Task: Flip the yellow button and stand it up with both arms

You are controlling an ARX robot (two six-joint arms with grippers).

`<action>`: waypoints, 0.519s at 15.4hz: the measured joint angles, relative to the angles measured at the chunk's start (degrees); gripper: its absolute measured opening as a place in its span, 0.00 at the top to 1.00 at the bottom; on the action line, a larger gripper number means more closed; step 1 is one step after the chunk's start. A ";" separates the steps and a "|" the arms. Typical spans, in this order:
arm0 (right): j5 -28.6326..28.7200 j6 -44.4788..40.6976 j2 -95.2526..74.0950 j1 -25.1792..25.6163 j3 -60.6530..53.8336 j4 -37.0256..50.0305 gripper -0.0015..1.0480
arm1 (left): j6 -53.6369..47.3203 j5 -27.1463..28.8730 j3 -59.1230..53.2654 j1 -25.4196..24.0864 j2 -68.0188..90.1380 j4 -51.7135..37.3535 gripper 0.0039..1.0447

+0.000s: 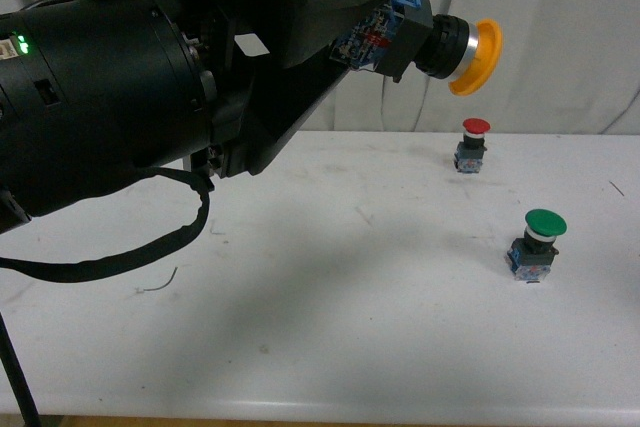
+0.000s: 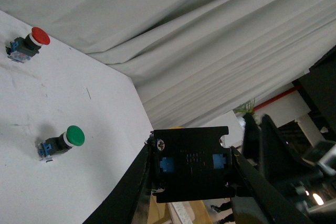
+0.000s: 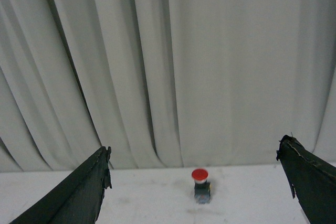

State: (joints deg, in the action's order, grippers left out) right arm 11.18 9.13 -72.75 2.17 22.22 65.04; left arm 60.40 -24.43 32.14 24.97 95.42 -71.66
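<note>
High above the table, the yellow button is held sideways, its yellow cap pointing right and its blue-grey base clamped in my left gripper. The left wrist view shows the dark underside of that base squeezed between the black fingers, so my left gripper is shut on it. My right gripper is open, its two black fingers wide apart with nothing between them. It does not show in the front view.
A red-capped switch stands upright at the back of the white table, also seen as the red-capped switch ahead of the right gripper. A green-capped switch stands nearer on the right. Grey curtain hangs behind.
</note>
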 joint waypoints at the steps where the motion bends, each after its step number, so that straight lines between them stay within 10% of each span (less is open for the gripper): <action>1: -0.02 1.73 -6.47 -0.83 4.09 -1.49 0.06 | -0.39 0.00 0.04 0.07 -0.02 -0.04 0.67; 8: 20.92 34.12 -14.19 -7.50 3.04 8.26 0.06 | -0.46 0.02 0.76 0.35 0.13 -0.59 0.67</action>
State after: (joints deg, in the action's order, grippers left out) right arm 32.10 43.24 -86.94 -5.32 25.26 73.30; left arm 59.94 -24.40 32.91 25.32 95.55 -72.25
